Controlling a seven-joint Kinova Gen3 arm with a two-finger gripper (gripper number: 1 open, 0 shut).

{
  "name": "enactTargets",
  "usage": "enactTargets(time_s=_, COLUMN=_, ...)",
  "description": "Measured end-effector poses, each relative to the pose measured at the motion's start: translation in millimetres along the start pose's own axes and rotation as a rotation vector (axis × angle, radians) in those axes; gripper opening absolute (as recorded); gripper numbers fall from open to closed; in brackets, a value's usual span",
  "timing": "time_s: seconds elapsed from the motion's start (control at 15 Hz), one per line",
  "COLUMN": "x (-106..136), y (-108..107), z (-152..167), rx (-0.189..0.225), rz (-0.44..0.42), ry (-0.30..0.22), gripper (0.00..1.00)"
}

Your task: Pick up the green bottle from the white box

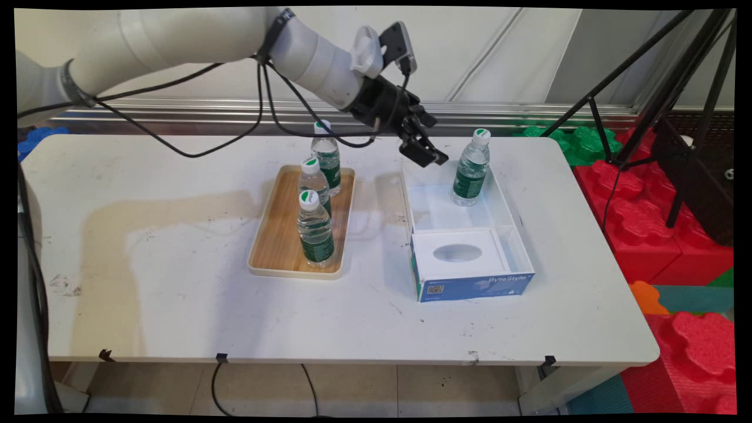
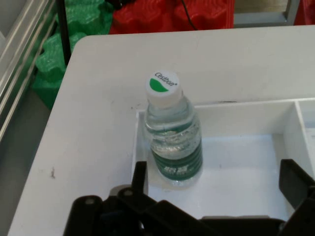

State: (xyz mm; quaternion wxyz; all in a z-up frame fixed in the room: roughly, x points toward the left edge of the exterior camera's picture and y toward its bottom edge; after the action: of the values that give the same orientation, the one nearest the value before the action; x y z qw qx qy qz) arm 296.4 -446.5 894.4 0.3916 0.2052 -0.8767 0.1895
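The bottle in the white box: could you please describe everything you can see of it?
The bottle is small, of clear plastic, with a white cap bearing a green mark and a green label round its middle. It looks filled with water and is capped. It stands upright in the far corner of the white box, in its larger compartment, close to or against the walls there. Nothing grips it: the gripper hangs open beside it, above the box, apart from it.

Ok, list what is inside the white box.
The white box holds one upright water bottle in its far compartment and a blue tissue box in its near one. The floor under them is covered.
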Motion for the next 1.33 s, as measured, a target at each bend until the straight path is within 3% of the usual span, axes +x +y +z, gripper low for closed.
enactTargets(time_s=0.8, x=1.2, y=-22.1, z=56.8, rx=-0.001, rz=0.019, ry=0.068, gripper=1.0)
enactTargets(time_s=1.33, x=-4.8, y=-24.9, z=83.0, rx=-0.022, rz=0.01, ry=0.063, gripper=1.0)
